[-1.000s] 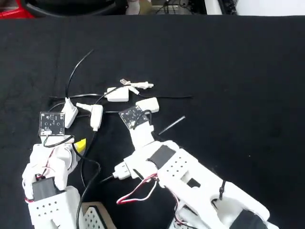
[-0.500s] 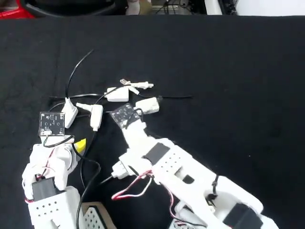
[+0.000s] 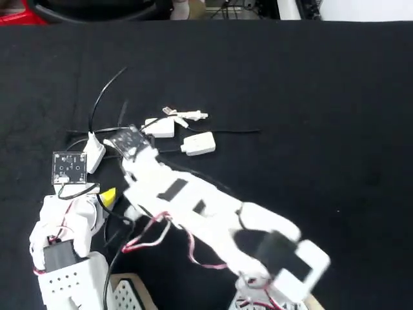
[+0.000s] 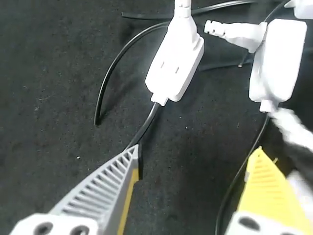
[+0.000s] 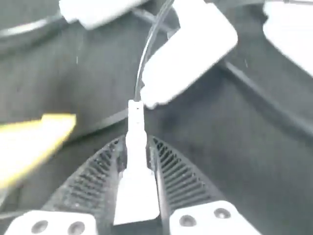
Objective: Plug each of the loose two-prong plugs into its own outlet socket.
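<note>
The white plug (image 5: 137, 171) is clamped between the fingers of the right tool (image 5: 137, 143), with a larger white connector body (image 5: 188, 51) just ahead of the tips. Within the last second this arm has swung away from the square white block (image 3: 199, 143), which now lies on the surface (image 3: 310, 97) off to its side. The pick seems to have been made some seconds ago. The arm stretches low and diagonal. The left tool (image 4: 196, 149) hangs with its fingers spread, an inline socket (image 4: 175, 56) just ahead of it.

Black cloth (image 3: 322, 97) spread flat, evenly lit. Past its far edge, a red thing (image 3: 13, 14), dark cables (image 3: 227, 8), a pale surface (image 3: 368, 8).
</note>
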Tool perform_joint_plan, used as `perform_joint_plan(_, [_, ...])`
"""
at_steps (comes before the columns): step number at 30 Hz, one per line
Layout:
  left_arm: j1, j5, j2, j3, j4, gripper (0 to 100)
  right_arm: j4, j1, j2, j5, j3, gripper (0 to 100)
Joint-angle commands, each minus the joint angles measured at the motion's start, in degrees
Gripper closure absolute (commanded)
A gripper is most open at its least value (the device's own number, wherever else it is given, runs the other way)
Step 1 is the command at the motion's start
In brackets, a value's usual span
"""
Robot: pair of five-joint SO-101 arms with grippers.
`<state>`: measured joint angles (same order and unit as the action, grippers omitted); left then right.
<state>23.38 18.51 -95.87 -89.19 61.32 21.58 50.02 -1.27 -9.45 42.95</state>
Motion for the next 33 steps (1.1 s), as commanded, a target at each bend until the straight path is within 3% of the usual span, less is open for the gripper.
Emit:
perform_joint_plan(1, [1.01, -1.85, -0.44, 0.75, -0.88, 66, -3.08, 0.79, -4.62, 0.35, -10.68, 98.6])
perform_joint_plan(6, [5.58, -4.92, -0.44, 2.15, -0.88, 66, -2.64, 1.14, -11.12, 0.44, -20.26, 98.2])
perform_joint_plan(9, [5.76, -5.1, -0.44, 2.15, -0.97, 66, 0.79, 1.14, -13.85, 0.44, -23.25, 88.1])
perform_joint_plan(14, [5.76, -5.1, -0.44, 2.15, -0.97, 66, 15.91, 1.05, -12.62, 4.31, -28.7, 67.1])
perform_joint_plan(19, [5.85, -5.1, -0.44, 2.15, -0.97, 66, 32.35, -1.58, -3.65, 7.65, -31.78, 65.9])
perform_joint_plan(22, [5.93, -5.1, -0.44, 2.15, -0.97, 66, 44.66, -5.89, 3.21, 15.91, -33.71, 65.9])
perform_joint_plan(27, [5.85, -5.1, -0.44, 2.15, -0.97, 66, 64.35, -18.9, 10.07, 41.41, -37.49, 65.9])
perform_joint_plan(30, [5.76, -5.1, -0.44, 2.15, -0.97, 66, 61.36, -28.22, 9.63, 53.71, -37.49, 65.9])
perform_joint_plan(33, [5.76, -4.92, -0.44, 2.07, -0.97, 66, 48.62, -34.9, 6.02, 58.64, -36.79, 69.8])
